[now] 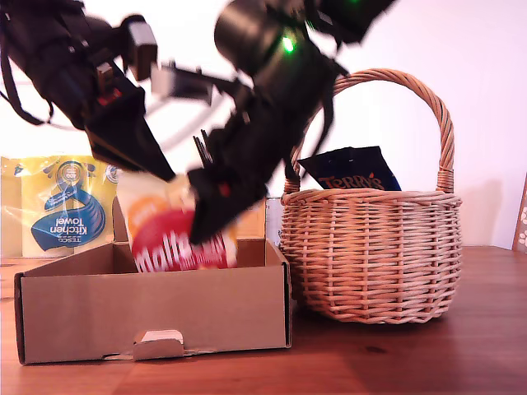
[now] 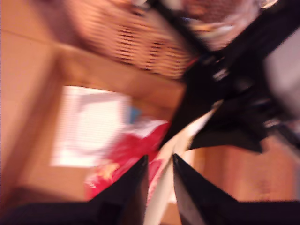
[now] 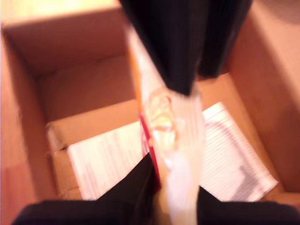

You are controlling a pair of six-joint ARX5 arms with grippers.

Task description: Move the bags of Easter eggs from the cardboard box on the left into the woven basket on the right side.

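A red-and-cream Maltesers bag (image 1: 177, 239) hangs upright over the cardboard box (image 1: 156, 317), its lower part inside the box. My first gripper (image 1: 160, 173), coming from the exterior view's left, is shut on the bag's upper edge (image 2: 126, 154). My second gripper (image 1: 206, 226), reaching down from the middle, is also shut on the bag (image 3: 180, 136). The woven basket (image 1: 370, 255) stands just to the exterior view's right of the box, with a dark blue Terry's bag (image 1: 354, 173) leaning inside. The wrist views are blurred.
A white printed sheet (image 3: 108, 159) lies on the box floor. A yellow-and-blue Kitchen Towel pack (image 1: 66, 210) stands behind the box at the exterior view's left. The basket's tall arched handle (image 1: 445, 123) rises close to the second arm. Everything rests on a wooden table (image 1: 412, 362).
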